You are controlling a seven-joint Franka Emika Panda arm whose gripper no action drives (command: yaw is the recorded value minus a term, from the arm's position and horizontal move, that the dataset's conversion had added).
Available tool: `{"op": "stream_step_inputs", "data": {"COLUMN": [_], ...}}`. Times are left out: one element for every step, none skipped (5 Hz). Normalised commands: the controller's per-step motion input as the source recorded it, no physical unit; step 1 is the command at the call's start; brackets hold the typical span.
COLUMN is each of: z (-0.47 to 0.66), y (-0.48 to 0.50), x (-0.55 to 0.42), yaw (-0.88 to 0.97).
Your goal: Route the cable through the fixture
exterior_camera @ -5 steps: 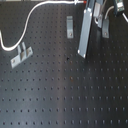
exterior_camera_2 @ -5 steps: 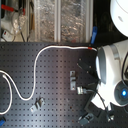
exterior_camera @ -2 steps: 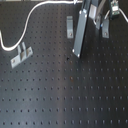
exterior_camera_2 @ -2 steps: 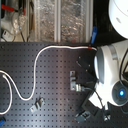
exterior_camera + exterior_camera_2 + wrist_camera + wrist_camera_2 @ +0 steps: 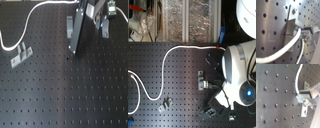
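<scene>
Your gripper [image 5: 312, 29] is pinching the cable [image 5: 163, 70] partway along: in the first wrist view the white cord runs down beside a metal clip [image 5: 291, 31] bolted to the board [image 5: 271, 22] and into the dark fingertips, which are pressed against it.

In the second wrist view the cable [image 5: 297, 79] curves up to the same held point beside a clip [image 5: 303, 110].

In the second exterior view you can follow the cable from the board's left edge, looping across the board and along its far edge, where a red band [image 5: 218, 47] sits close to the white arm [image 5: 235, 67]. A clip [image 5: 202, 80] stands near the middle of the board, and another clip [image 5: 165, 104] lies close to the near edge.

In the first exterior view the cable [image 5: 30, 22] crosses the far left corner.
</scene>
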Motion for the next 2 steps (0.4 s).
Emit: {"op": "stream_step_inputs", "data": {"z": [0.10, 0.03], "y": [0.184, 0.207], "x": [-0.251, -0.301], "yaw": [0.25, 0.28]}}
